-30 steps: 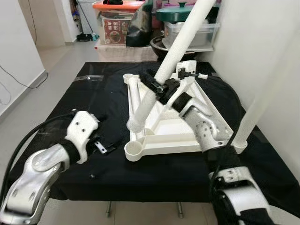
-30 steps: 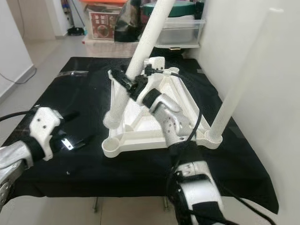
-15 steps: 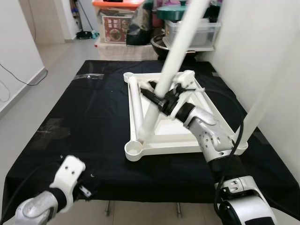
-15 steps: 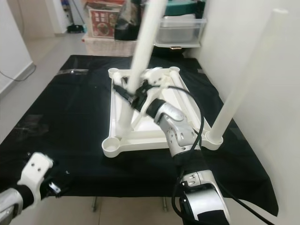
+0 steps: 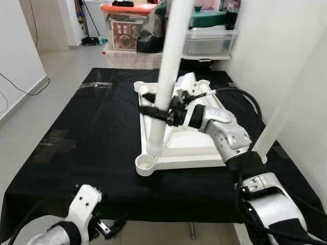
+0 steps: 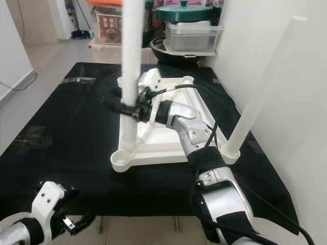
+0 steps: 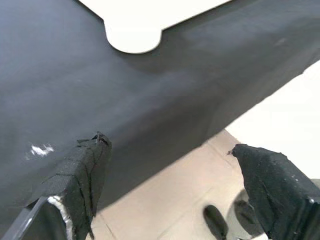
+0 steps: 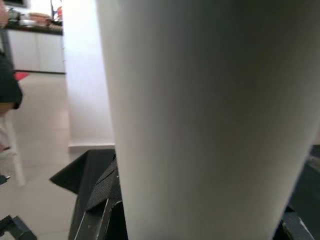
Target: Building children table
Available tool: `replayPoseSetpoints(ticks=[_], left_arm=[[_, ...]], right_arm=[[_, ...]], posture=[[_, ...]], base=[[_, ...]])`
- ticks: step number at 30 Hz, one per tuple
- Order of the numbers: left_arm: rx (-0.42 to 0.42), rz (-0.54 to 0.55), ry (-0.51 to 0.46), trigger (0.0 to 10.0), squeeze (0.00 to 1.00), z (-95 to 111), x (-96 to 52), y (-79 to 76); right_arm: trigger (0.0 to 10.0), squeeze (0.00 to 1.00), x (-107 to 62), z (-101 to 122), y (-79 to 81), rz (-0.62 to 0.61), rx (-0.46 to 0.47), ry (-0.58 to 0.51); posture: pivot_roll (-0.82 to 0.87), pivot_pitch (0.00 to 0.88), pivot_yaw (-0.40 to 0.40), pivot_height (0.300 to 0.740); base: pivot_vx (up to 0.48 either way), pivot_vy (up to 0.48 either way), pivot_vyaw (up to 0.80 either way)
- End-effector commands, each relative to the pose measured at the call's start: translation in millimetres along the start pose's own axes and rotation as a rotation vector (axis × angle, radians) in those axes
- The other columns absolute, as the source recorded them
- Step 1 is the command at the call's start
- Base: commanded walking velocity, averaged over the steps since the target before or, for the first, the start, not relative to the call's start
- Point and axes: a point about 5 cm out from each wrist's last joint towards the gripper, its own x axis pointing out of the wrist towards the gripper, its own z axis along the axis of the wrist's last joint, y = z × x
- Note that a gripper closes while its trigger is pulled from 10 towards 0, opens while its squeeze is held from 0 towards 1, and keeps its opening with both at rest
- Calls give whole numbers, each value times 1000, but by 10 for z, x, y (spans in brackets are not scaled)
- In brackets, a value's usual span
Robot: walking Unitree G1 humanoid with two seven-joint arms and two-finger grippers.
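While the right gripper [image 5: 162, 113] clamps the long white plastic table leg [image 5: 167, 66] low down — upright over the upturned white tabletop [image 5: 179, 148] on the black cloth [image 5: 92, 122] — it looks light, stiff, slippery; left gripper [image 7: 170, 185] hangs open.

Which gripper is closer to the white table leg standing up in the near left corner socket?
Right. The right gripper is clamped around the white table leg; the left gripper hangs above the black cloth's front edge.

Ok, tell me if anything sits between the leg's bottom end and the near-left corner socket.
Nothing visible does. The right claw holds the leg nearly upright, its foot beside the open socket on the tabletop.
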Motion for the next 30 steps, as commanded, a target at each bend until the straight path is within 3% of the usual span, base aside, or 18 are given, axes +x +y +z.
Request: replayPoseSetpoints(ticks=[1,12,30], left_arm=[[-9,-18,6,10000,0,-7,7,-28],[-34,-32,-9,10000,0,17,34,-45],[-38,-32,-29,10000,0,68,83,-83]], right_arm=[[0,0,13,13,14,17,8,-10],[0,0,177,-142,52,38,44,-1],[0,0,284,-294,94,103,-32,105]], posture=[[136,0,-81,740],[142,0,-82,740],[150,0,-97,740]], base=[[0,0,0],[0,0,0],[0,0,0]])
